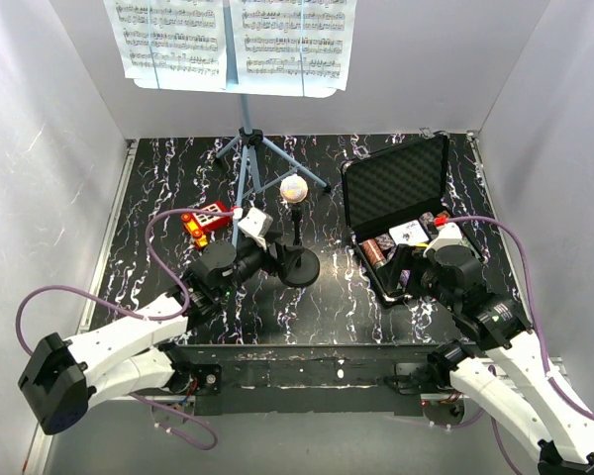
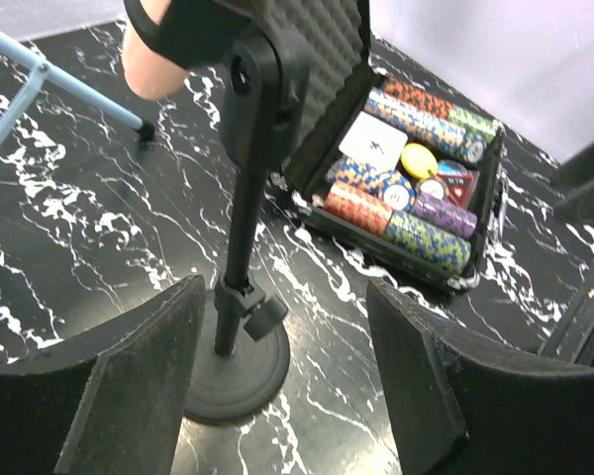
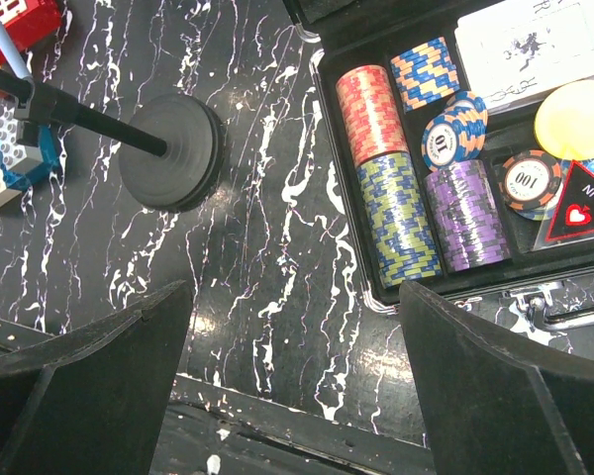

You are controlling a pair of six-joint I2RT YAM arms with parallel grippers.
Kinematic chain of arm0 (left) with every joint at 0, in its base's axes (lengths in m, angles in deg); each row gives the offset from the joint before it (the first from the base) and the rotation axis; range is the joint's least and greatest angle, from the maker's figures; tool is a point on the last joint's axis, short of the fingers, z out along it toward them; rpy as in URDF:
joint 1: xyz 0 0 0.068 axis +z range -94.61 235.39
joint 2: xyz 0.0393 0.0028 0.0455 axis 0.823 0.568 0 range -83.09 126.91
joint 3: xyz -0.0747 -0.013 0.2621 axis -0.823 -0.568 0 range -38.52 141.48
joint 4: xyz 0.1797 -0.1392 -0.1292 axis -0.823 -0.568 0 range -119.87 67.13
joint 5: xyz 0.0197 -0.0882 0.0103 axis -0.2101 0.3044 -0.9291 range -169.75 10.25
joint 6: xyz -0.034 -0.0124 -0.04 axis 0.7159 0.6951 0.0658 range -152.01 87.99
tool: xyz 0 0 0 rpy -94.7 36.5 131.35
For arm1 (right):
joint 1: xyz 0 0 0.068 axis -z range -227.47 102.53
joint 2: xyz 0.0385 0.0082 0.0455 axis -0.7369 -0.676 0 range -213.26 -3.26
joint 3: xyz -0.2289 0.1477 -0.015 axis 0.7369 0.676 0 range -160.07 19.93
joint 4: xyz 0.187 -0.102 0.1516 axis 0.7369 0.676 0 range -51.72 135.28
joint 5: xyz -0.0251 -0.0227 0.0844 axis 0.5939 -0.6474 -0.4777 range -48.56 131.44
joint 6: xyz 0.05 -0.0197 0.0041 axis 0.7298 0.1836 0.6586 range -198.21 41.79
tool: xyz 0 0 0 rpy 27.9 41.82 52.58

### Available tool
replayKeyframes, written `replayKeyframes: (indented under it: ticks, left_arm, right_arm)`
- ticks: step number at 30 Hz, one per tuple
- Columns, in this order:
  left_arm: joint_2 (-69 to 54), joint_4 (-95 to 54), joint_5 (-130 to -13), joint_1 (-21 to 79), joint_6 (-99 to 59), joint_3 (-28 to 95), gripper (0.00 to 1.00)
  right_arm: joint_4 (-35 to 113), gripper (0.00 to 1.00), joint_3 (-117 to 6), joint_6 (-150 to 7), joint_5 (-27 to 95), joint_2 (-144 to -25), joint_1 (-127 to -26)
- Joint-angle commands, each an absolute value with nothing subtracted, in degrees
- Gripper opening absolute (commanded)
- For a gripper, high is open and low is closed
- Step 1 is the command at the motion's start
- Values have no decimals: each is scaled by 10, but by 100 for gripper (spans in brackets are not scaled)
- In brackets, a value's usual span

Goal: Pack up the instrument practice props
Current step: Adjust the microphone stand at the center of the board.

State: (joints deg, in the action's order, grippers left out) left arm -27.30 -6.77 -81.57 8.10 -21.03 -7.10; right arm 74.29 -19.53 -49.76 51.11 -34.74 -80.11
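The microphone stand (image 1: 297, 259) is found upright at mid-table, near the legs of the music stand (image 1: 244, 183) — its pole is framed, untouched, between the spread jaws of the left gripper (image 2: 285, 317), judged lined up for a grasp. The right gripper (image 3: 295, 307) is held wide open and clear, beside the poker-chip case (image 1: 396, 183).

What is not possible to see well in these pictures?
Top view: sheet pages, cut off by the upper edge; notes too small to read.
Left wrist view: microphone head, cut off by the upper edge.
Right wrist view: case, cut off by the right and upper edges.
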Motion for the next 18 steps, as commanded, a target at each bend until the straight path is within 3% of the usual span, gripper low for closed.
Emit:
replayKeyframes:
  ticks: [1,12,18]
  left_arm:
    - [-248,34,-870,78,-220,-83,65]
    - [-181,88,-872,77,-230,-71,59]
    - [-155,126,-878,76,-228,-77,51]
  right_arm:
    - [734,94,-196,-500,510,-342,-802]
    - [735,93,-193,-500,515,-340,-802]
    - [733,93,-190,-500,519,-341,-802]
